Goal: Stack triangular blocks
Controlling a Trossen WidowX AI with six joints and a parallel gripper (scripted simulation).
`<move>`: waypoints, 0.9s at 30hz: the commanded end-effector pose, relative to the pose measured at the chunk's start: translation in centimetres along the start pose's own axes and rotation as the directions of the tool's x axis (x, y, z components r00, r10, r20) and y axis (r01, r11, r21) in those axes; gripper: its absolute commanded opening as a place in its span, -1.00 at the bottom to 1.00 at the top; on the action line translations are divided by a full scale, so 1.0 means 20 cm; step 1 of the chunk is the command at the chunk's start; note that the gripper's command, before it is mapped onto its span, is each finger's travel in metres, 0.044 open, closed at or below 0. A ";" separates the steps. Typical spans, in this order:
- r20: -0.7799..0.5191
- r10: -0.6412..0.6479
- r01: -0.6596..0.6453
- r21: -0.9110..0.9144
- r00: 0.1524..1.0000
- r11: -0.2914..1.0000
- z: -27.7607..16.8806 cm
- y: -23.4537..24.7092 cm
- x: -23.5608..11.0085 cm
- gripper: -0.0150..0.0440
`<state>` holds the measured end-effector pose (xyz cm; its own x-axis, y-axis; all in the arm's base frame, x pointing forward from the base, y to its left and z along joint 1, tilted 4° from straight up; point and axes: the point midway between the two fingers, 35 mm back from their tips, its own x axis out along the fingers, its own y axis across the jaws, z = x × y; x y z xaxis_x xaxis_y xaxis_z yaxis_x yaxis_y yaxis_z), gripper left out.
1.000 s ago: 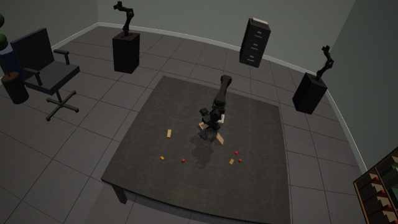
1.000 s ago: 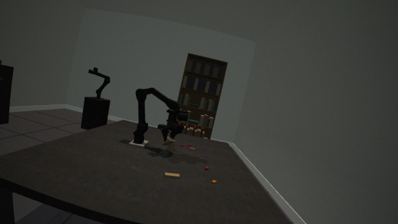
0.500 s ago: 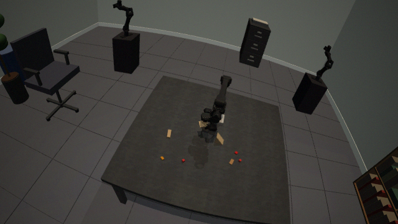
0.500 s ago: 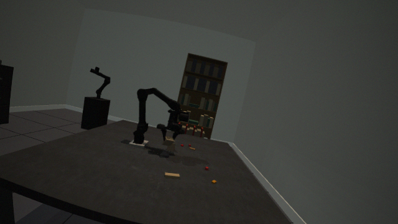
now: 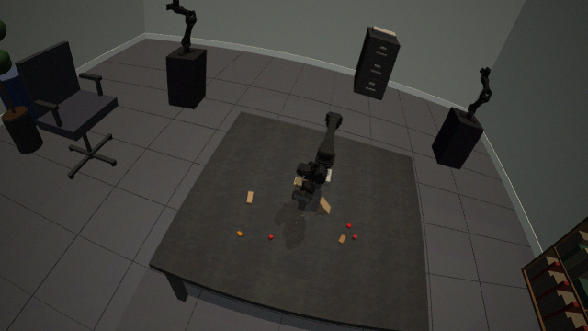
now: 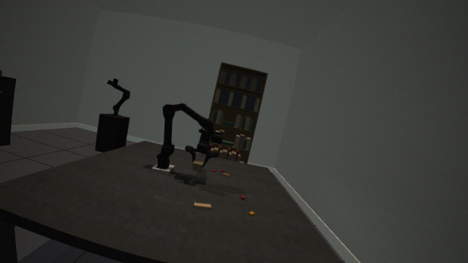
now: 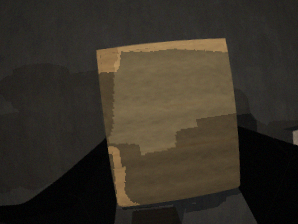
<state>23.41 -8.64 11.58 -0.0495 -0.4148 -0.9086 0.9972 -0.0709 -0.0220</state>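
Jaws are clamped on one triangular block [image 7: 166, 125], standing well apart because the wedge between them is wide. In the wrist view its broad tan face fills the middle of the picture, half shaded, with the dark fingers only vaguely showing at the lower edges. The gripper [image 6: 200, 156] holds it clear of the table [image 6: 110, 204], hanging below the arm [image 6: 183, 109] in the exterior view.

Directly beneath, from the top view, the other triangular block [image 5: 325, 205] lies on the table just beside the gripper's shadow, not hidden by the wrist. Whether the two sloped faces are already aligned cannot be told.

The wedge looks like plain wood: rigid, light, not fragile. Hold looks best on the two flat parallel end faces, as seems to be the case now, since a grip on the slope would likely squeeze it out. Wood on wood along a slope may slide, so I judge the upper piece wants lowering gently and squarely, with little sideways push, or the lower one could be shoved.

Farther out lie a flat wooden bar [image 5: 249, 197], a smaller tan piece [image 5: 342, 238], an orange cube [image 5: 239, 233] and three small red cubes [image 5: 270, 237], all well apart from the work.
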 end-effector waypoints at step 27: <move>-0.035 0.036 -0.036 0.017 0.999 0.999 -0.41 0.15 -0.32 -0.49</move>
<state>26.85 -0.07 13.89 -0.0062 -0.3894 -0.9210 0.9970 -0.0738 0.0244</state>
